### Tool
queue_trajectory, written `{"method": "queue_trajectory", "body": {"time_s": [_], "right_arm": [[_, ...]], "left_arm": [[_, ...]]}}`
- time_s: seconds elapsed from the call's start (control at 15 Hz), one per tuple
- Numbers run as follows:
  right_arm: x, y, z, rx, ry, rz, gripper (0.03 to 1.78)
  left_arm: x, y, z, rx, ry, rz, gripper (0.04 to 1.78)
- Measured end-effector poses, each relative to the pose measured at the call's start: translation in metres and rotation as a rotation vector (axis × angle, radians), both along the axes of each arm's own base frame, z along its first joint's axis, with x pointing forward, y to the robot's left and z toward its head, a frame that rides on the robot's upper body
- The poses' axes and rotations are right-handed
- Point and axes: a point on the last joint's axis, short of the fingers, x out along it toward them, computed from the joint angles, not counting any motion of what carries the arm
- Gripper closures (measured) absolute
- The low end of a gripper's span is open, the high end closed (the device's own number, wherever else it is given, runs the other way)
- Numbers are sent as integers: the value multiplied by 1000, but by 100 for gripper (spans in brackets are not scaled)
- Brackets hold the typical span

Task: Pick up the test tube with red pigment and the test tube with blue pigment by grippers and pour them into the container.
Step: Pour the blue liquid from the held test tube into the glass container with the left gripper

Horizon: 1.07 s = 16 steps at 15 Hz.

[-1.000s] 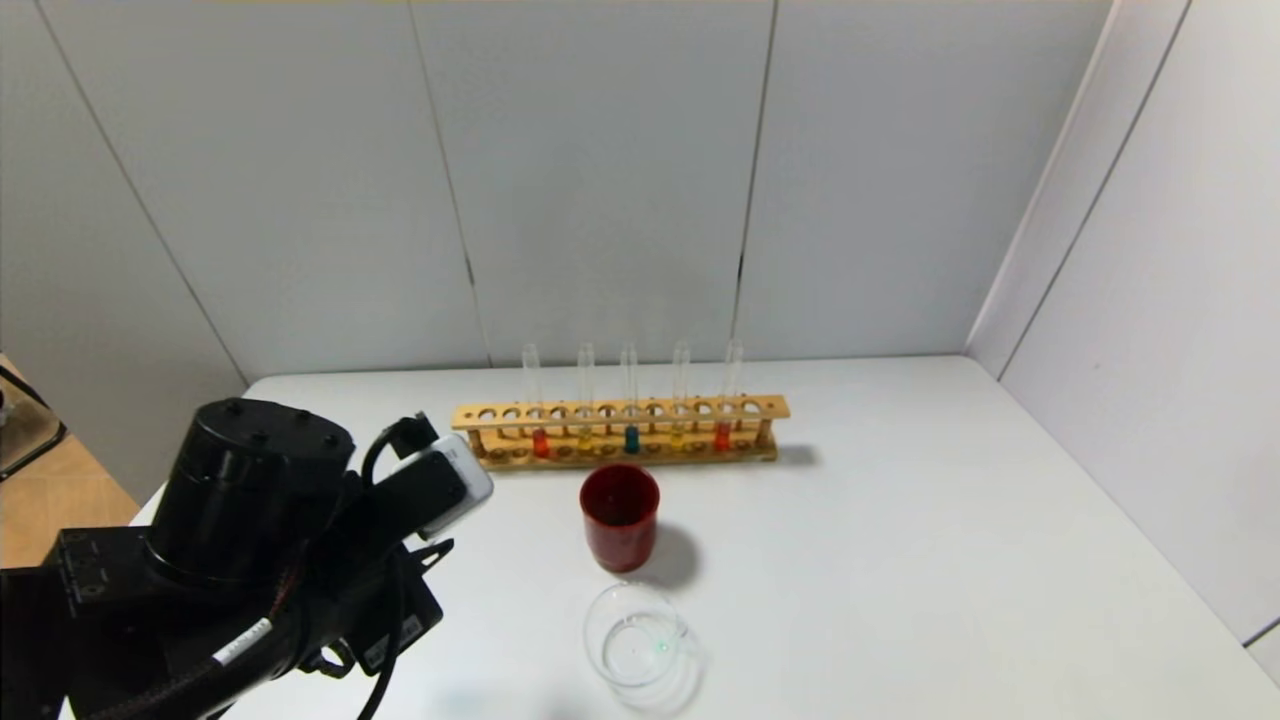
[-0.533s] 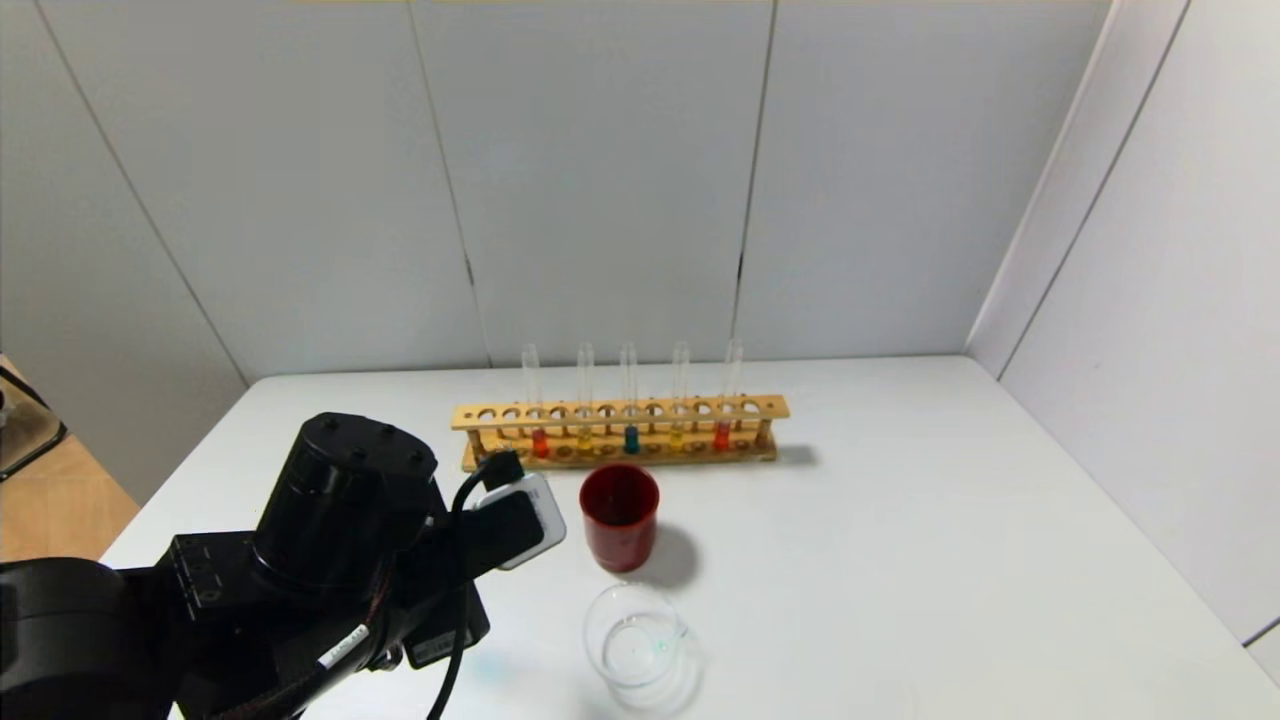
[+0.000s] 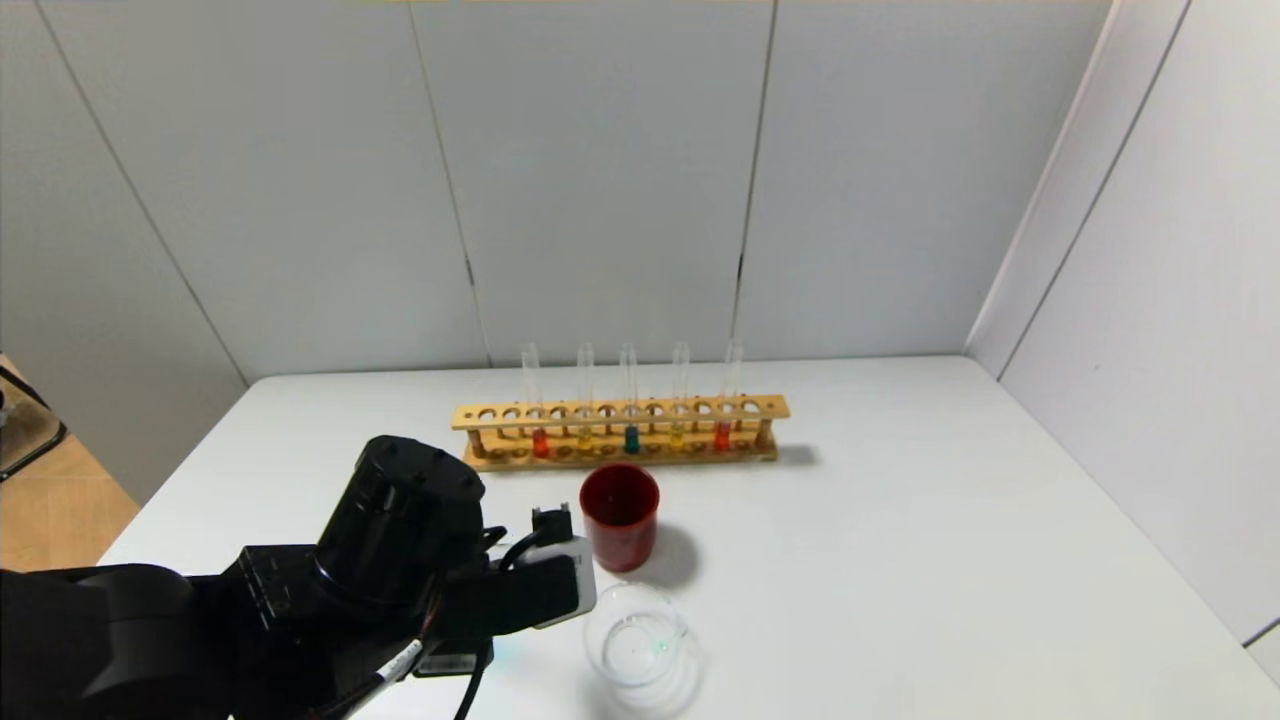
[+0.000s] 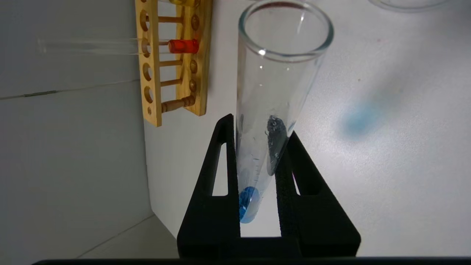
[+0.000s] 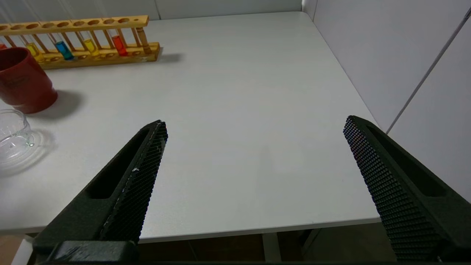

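Observation:
My left gripper (image 4: 259,127) is shut on a test tube (image 4: 279,73) with a little blue liquid (image 4: 248,204) at its round end, which sits between the fingers. The tube's open mouth points away from the wrist. In the head view the left arm's wrist (image 3: 545,590) is just left of the clear glass container (image 3: 637,640) and hides the held tube. A second blue tube (image 3: 631,440) and two red tubes (image 3: 540,443) (image 3: 722,436) stand in the wooden rack (image 3: 620,412). My right gripper (image 5: 255,123) is open and empty above the table's near right edge.
An opaque red cup (image 3: 620,515) stands between the rack and the container. Two yellow tubes also stand in the rack. A faint blue patch (image 4: 358,119) shows on the white table. Grey walls close the back and the right side.
My left arm has swung from the table's left side to the right and lower, ending beside the glass container. Rack, cup and container have not moved.

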Motion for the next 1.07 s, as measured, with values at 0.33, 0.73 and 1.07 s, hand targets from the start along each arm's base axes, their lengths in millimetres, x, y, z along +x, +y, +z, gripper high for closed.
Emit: {"method": "queue_trajectory", "body": {"time_s": [0.33, 0.73, 1.07], "right_arm": [[0, 0, 0, 0, 0, 0, 6], [0, 0, 0, 0, 0, 0, 6], [0, 0, 0, 0, 0, 0, 6]], "left_arm": [[6, -8, -10, 137, -29, 20, 149], [8, -23, -15, 175, -27, -27, 149], [6, -27, -24, 221, -10, -56, 149]]}}
